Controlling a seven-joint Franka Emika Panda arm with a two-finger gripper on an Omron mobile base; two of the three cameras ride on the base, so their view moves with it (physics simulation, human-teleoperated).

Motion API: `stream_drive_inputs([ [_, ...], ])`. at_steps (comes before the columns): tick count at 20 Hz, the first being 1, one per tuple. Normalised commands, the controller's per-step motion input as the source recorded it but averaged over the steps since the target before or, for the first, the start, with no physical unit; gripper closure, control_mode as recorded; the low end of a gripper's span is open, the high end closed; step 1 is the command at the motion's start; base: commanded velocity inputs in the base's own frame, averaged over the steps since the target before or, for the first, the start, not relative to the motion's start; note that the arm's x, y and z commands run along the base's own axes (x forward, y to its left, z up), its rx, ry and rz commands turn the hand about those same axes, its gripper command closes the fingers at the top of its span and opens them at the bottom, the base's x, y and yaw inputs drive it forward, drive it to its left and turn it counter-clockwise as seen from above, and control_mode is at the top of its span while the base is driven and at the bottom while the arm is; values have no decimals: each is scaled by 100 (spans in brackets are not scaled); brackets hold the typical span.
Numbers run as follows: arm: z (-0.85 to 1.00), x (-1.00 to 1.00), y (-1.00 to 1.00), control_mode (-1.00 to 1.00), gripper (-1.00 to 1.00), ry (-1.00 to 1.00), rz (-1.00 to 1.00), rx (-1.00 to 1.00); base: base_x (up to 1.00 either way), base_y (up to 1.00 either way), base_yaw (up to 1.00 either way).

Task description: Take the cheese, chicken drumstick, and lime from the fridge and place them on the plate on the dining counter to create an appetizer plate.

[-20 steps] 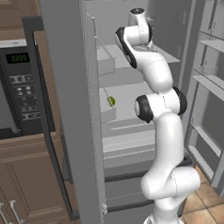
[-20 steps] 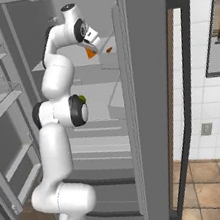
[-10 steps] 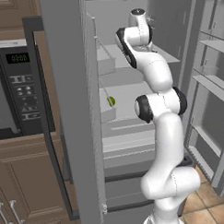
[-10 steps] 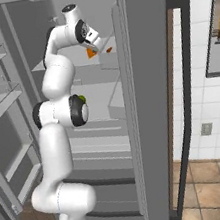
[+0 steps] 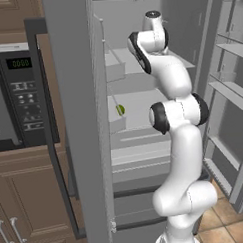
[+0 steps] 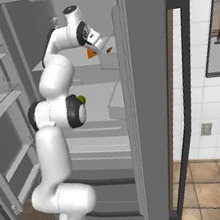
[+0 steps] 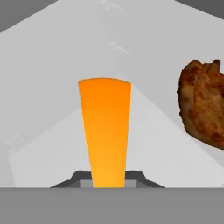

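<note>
Inside the open fridge (image 6: 151, 100), my gripper (image 7: 108, 177) reaches onto an upper shelf. Its dark fingertips (image 7: 82, 177) press both sides of the narrow end of the orange cheese (image 7: 105, 131) wedge, so it is shut on the wedge. In the right base view the cheese (image 6: 91, 53) shows just below the gripper (image 6: 94, 42). The reddish-brown chicken drumstick (image 7: 203, 109) lies on the same shelf beside the cheese, apart from it, and appears in the right base view as the drumstick (image 6: 108, 50). The yellow-green lime (image 5: 120, 110) rests one shelf lower, also seen as the lime (image 6: 81, 99).
An open fridge door stands close to the left of the arm. Door shelves (image 5: 232, 88) hang on the open door to the right. A black microwave (image 5: 17, 98) sits in wooden cabinets at the left. Drawers (image 5: 140, 157) lie below the lime's shelf.
The fingers have narrowed onto the cheese wedge. The arm and the foods have barely moved.
</note>
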Motion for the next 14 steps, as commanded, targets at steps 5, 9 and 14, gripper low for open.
stream_drive_inputs([
  [5, -74, -35, 0, -100, 100, -25, 4, -2, 0, 0, 0],
  [9, -16, -56, 0, -100, 100, -20, 2, 0, 0, 0, 0],
  [14, 31, -63, 6, -100, 100, -1, 3, 0, 0, 0, 0],
])
